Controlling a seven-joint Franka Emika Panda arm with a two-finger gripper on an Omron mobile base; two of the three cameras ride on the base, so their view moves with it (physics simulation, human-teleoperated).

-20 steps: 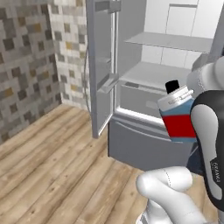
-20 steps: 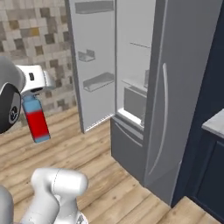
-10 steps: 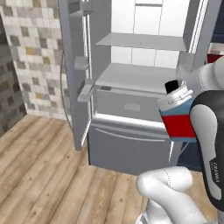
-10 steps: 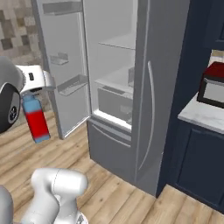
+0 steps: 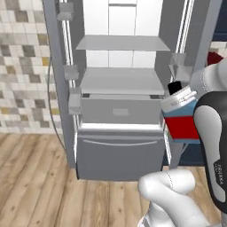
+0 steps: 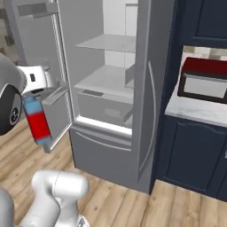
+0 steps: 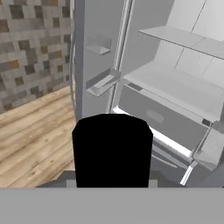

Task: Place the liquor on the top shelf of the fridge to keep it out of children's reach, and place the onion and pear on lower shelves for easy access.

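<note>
The gripper (image 6: 39, 92) clamps the squat blue, red-labelled liquor bottle (image 5: 181, 119) before the open grey fridge (image 5: 119, 153) (shelves bare); all 3 placements remain.

One fridge (image 5: 117, 155), doors swung open, across the middle of the left base view. Two flat shelves inside: the top shelf (image 5: 119, 43) in the upper middle, one of the lower shelves (image 5: 122, 80) beneath it. One drawer (image 5: 119, 110) below those. Three door bins (image 5: 74, 102) down the left door, one more at right. One liquor (image 5: 181, 119) bottle, centre right. One red microwave (image 6: 205, 80), upper right of the right base view.
</note>
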